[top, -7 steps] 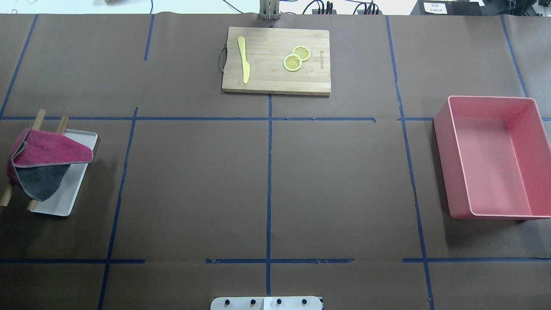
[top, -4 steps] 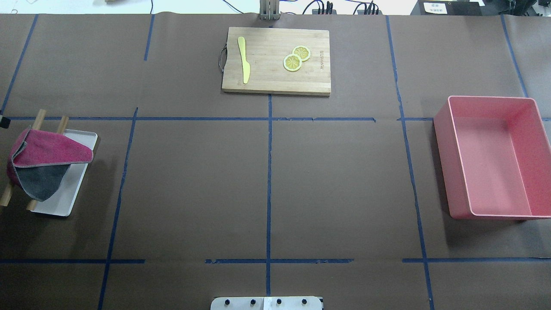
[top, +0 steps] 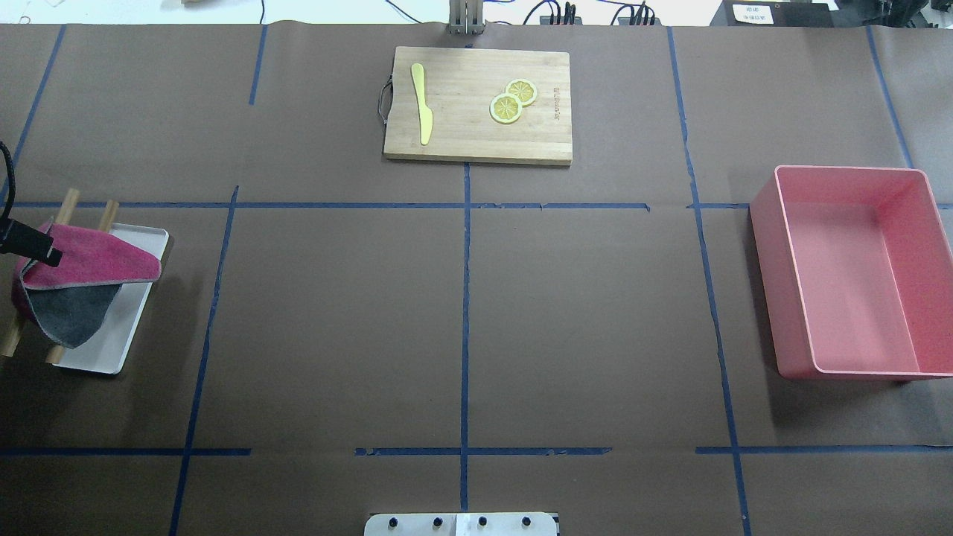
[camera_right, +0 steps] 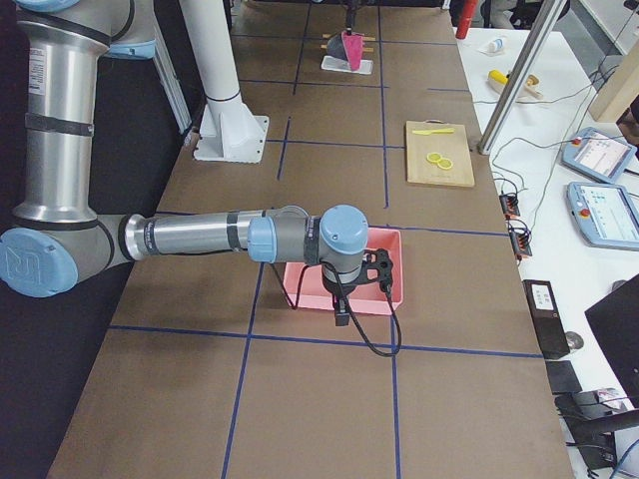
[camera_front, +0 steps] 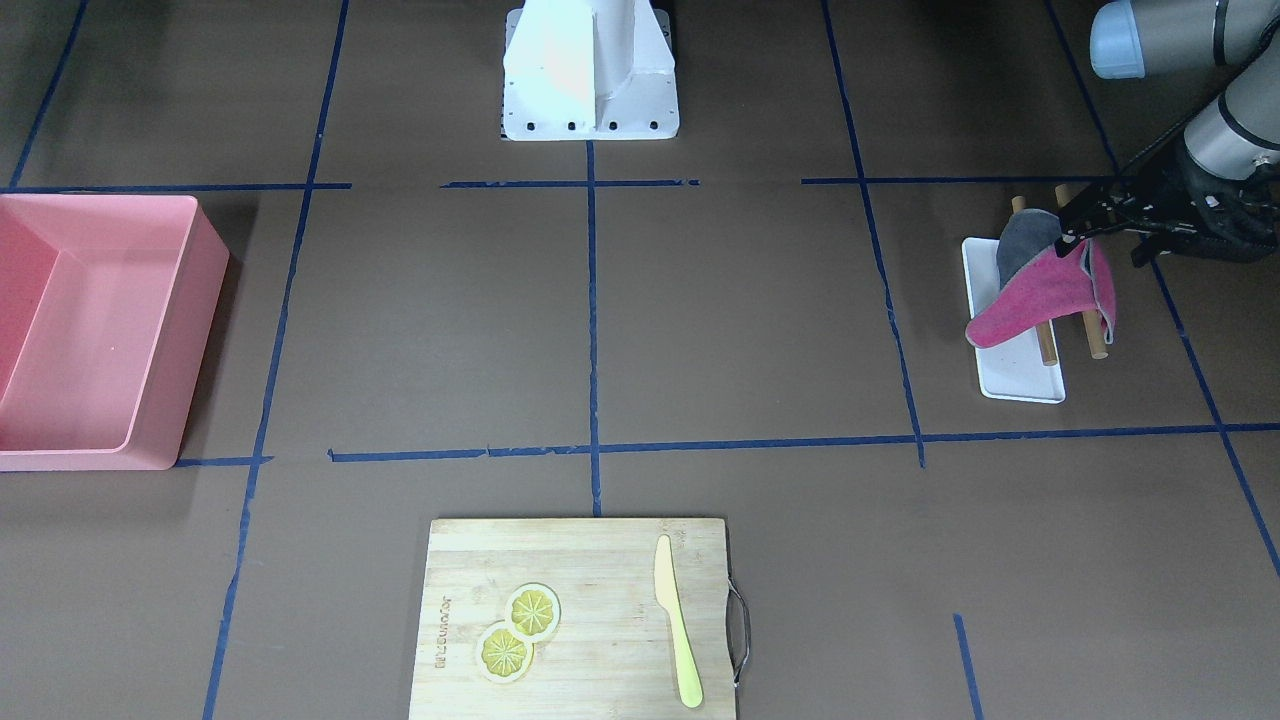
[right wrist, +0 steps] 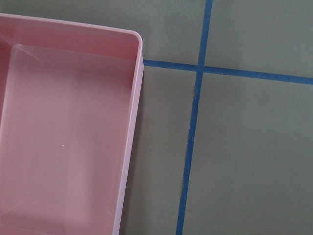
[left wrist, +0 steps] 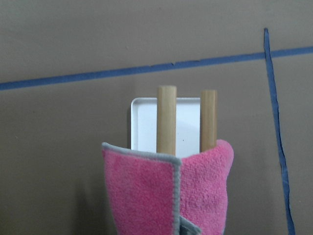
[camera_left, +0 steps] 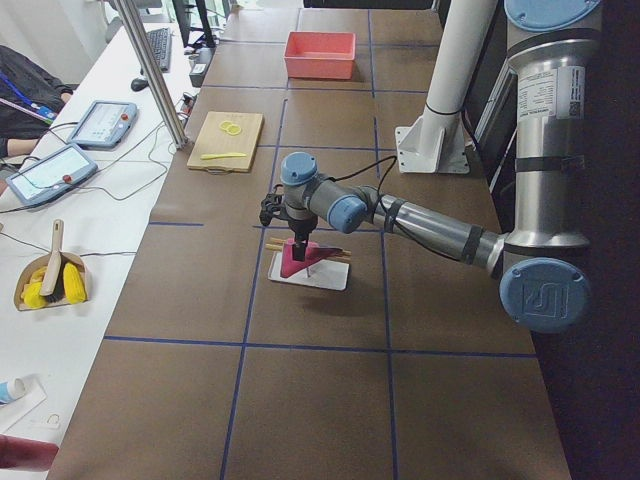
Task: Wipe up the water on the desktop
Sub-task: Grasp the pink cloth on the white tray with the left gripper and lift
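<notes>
A pink and grey cloth (top: 85,260) hangs over two wooden rods (left wrist: 166,120) above a white tray (top: 112,339) at the left edge of the brown desktop (top: 335,320). My left gripper (camera_front: 1105,250) is open at the cloth's top fold, with one finger (top: 37,247) touching the pink side. The cloth fills the lower left wrist view (left wrist: 156,196). I make out no water on the desktop. My right gripper (camera_right: 339,307) shows only in the exterior right view, beside the pink bin (camera_right: 344,274); I cannot tell if it is open or shut.
A wooden cutting board (top: 476,138) with a yellow knife (top: 421,104) and two lemon slices (top: 512,100) lies at the far middle. The pink bin (top: 789,298) stands at the right. The robot's base (camera_front: 590,70) is at the near middle edge.
My left gripper has come in from the left edge of the overhead view and reached the top of the cloth. The cloth, tray and other things have not moved.
</notes>
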Robot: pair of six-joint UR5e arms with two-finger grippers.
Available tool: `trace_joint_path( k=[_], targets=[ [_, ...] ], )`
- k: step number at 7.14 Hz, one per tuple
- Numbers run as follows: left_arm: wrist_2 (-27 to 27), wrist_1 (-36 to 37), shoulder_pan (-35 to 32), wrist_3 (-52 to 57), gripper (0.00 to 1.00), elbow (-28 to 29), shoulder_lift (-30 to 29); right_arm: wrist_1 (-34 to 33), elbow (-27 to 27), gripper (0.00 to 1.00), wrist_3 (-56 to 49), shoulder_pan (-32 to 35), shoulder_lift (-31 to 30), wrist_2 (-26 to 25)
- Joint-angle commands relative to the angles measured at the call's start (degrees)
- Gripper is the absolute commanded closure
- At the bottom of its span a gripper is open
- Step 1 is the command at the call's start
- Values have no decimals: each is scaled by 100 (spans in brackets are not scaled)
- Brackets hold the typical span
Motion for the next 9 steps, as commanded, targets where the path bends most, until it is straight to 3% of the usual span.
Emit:
trace_joint_path(
  k=[1, 3, 4, 9],
  targets=[
    [89, -1, 46, 23, 46, -5, 33, 0, 1, 0, 0, 0, 0, 0],
    [98, -1, 37, 23, 89, -31, 42, 0, 1, 0, 0, 0, 0, 0],
    [106, -1, 28, 23, 96, -31, 60, 0, -7, 0, 0, 0, 0, 0],
    [98, 148, -51, -55, 100, -488, 52, 0, 45, 0, 9, 0, 9, 0]
  ],
)
